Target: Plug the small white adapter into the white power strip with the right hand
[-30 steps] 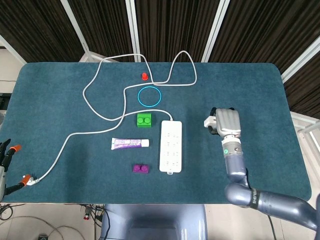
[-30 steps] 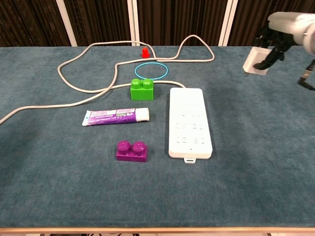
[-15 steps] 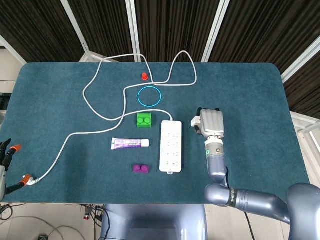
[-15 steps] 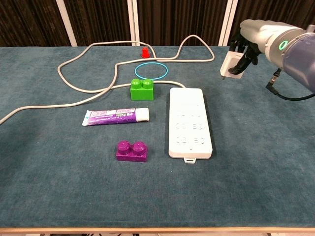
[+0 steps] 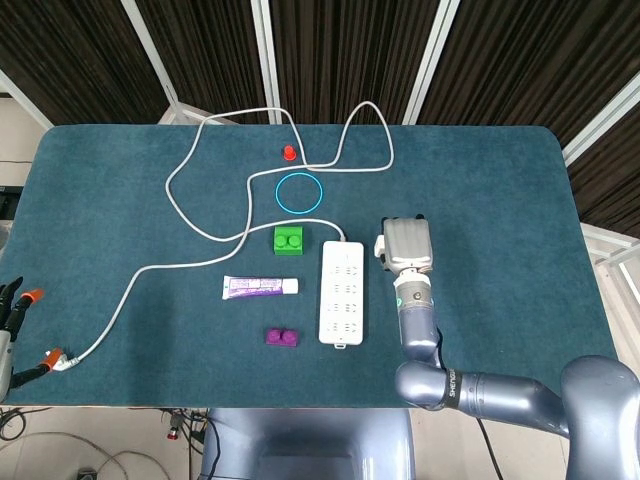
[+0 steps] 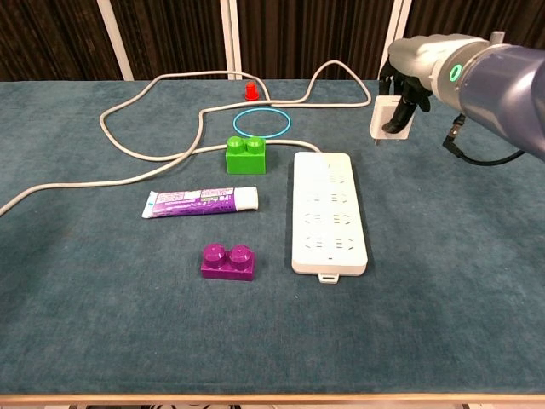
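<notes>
Your right hand (image 6: 407,85) is holding the small white adapter (image 6: 391,119) with its fingers closed around it, above the table (image 5: 120,210) and just beside the far right corner of the white power strip (image 6: 329,211), not yet touching it. Compared with one second ago, you are bringing the adapter leftward: it was well apart from the strip then, and now it is hanging close to the strip's cord end. No container is on the table, so nothing is lying inside anything; the blue ring (image 5: 299,191) is lying flat with only cloth inside it. Counting the things: one power strip with one long white cable (image 5: 190,215), one adapter, two toy bricks, namely the green brick (image 6: 246,155) touching the cable near the strip and the purple brick (image 6: 228,262) in front, one tube (image 6: 200,202) with a purple label, one small red piece (image 6: 250,90) at the far side, and one ring. Your left hand (image 5: 12,305) is showing only at the picture's left edge, and its fingers are standing open.
</notes>
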`<state>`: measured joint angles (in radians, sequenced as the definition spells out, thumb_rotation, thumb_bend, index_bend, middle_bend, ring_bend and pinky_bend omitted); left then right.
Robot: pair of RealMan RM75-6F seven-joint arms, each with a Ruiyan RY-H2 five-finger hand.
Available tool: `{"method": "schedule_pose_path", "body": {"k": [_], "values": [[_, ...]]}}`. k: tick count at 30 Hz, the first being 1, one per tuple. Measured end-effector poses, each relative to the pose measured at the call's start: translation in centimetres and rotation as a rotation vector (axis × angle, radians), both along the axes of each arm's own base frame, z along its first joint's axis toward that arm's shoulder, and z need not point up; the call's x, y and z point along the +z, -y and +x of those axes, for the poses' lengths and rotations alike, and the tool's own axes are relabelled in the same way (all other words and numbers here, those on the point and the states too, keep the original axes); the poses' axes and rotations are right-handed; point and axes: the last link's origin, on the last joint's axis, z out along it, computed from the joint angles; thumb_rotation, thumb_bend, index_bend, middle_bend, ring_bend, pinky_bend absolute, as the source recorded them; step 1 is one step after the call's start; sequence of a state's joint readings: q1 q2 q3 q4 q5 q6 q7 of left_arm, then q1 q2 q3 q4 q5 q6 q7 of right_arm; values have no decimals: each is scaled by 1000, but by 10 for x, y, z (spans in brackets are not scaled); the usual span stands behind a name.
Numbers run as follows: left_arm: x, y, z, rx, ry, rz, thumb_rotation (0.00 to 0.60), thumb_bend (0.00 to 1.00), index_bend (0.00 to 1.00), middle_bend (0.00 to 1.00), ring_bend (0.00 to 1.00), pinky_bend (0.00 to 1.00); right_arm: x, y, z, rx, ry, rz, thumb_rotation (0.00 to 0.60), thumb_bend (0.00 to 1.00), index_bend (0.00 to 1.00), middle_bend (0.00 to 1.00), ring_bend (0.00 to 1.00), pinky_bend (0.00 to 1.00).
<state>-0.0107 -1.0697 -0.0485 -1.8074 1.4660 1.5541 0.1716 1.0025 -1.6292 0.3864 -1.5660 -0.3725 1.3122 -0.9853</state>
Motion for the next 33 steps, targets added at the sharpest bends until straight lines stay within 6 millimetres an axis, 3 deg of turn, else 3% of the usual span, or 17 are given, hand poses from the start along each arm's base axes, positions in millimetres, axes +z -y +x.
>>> {"method": "schedule_pose_path", "body": {"k": [8,33], "values": [[1,0,0,-1,1,4,600,170,190,0,0,106,-4,-3,11,-23,63,15,600,469,934,733,695,318],[1,0,-1,2,3,3,600,171,190,0,0,106,-18,-6,19,-3,53,18,600,469,935,735,697,330]]}}
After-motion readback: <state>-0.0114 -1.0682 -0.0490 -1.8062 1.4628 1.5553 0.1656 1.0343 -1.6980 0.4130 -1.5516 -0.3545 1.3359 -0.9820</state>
